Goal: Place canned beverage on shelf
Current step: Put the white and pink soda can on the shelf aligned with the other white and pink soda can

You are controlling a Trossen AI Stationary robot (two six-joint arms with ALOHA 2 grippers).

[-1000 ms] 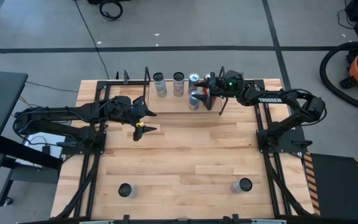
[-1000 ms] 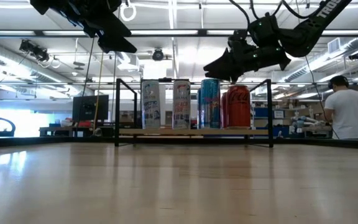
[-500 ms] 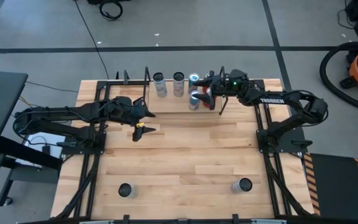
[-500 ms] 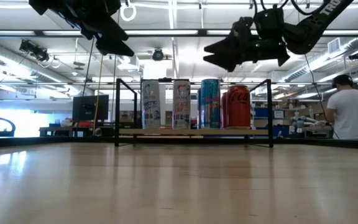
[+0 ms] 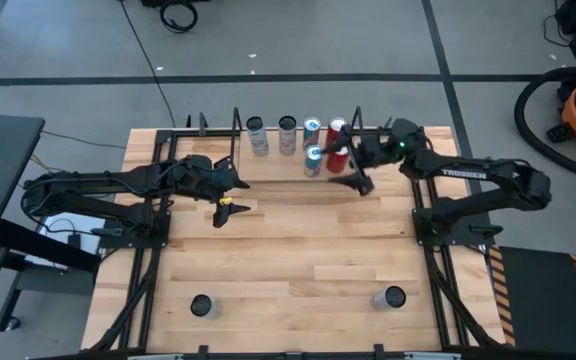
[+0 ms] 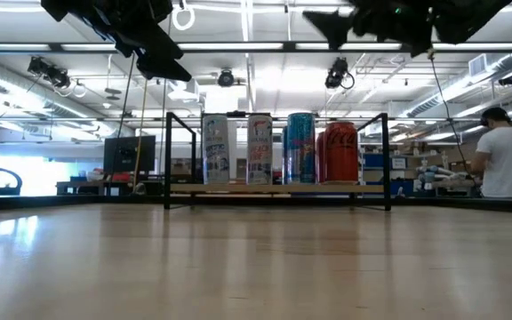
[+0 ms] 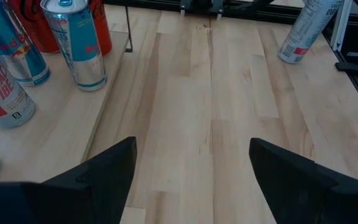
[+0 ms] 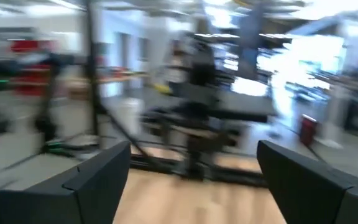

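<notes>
The shelf (image 5: 268,163) is a pale board between two black wire frames at the table's far edge. Several cans stand upright on it by their bases: two white (image 6: 216,149), two blue (image 6: 300,148) and two red. My right gripper (image 5: 346,167) is open and empty. It is high above the shelf's right end, at the top of the low view (image 6: 345,18). My left gripper (image 5: 230,196) is open and empty, raised in front of the shelf's left end. Its wrist view shows the cans (image 7: 76,43) and the board (image 7: 55,130).
Two more cans stand upright near the table's near edge, one on the left (image 5: 201,305) and one on the right (image 5: 392,298). Bare wood lies between them and the shelf. A person (image 6: 505,160) stands in the room beyond the table.
My right gripper has risen from just above the red cans and drawn back toward the table's right edge, tipping up toward level. The red cans stay upright on the shelf beside the blue ones.
</notes>
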